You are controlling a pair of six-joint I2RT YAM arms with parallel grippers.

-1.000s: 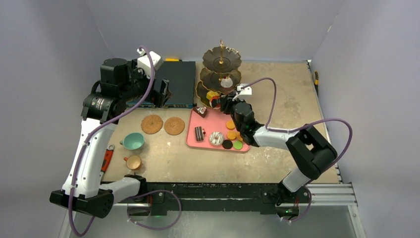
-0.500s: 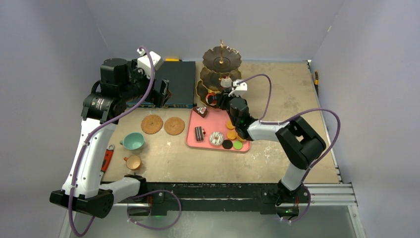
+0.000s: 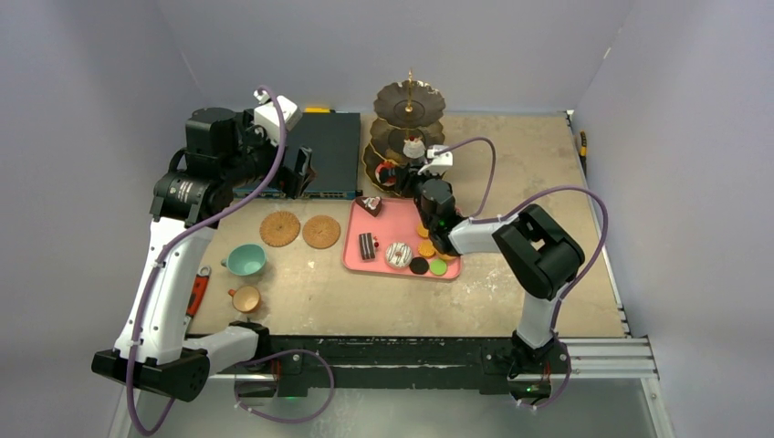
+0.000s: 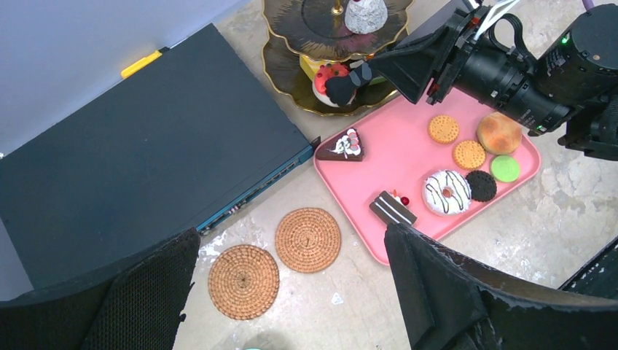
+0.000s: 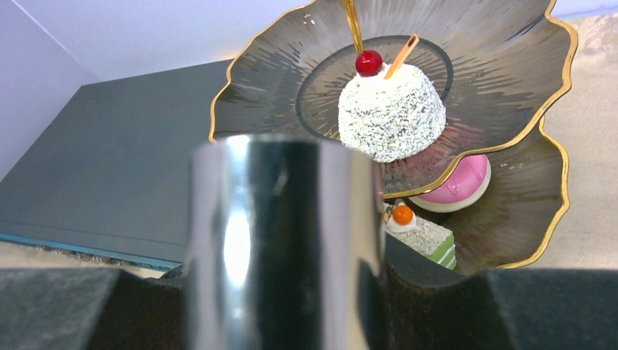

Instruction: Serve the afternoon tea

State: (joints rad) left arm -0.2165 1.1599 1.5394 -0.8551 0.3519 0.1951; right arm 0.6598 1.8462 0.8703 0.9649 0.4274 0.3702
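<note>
At the left of the surface, the teal cup and tan cup stand near the two coasters but not on them. The left pincer hangs open above the dark box, holding nothing. Right of the coasters, the pink tray carries several cakes. The right pincer is closed on the tongs, whose tips clamp a red cake at the lowest tier of the stand; whether the cake rests on the plate cannot be told. The step in hand appears to be depositing it. Seat it flat on bare plate, release slowly, and withdraw level so the tongs do not catch the scalloped tier above.
</note>
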